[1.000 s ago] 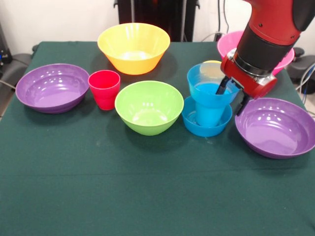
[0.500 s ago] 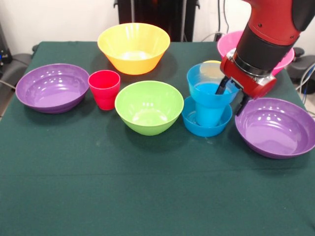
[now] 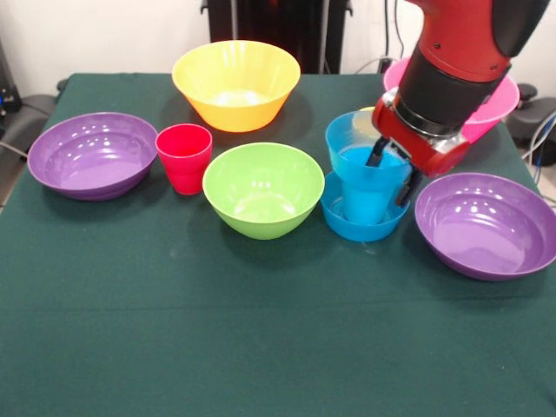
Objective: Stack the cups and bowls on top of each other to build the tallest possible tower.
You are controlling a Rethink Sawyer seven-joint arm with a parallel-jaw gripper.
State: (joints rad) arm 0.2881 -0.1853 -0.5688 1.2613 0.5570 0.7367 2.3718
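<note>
Gripper (image 3: pixel 392 174) straddles the rim of the blue bowl on top of my blue cup (image 3: pixel 365 178), one finger inside, one outside; cup stands in the small blue bowl (image 3: pixel 363 213) on the counter (image 3: pixel 261 330). Judged light, stiff, glossy and slippery; rim grip suits.

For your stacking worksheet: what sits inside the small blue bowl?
A blue cup stands upright in the small blue bowl, with another blue bowl on top. The tool straddles that top rim. The bowl's floor is hidden.

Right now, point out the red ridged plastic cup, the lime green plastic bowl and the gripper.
red ridged plastic cup (image 3: pixel 183 158), front view, outer wall.
lime green plastic bowl (image 3: pixel 263 189), front view, inside wall.
gripper (image 3: pixel 391 176), front view, midway between its fingertips.
</note>
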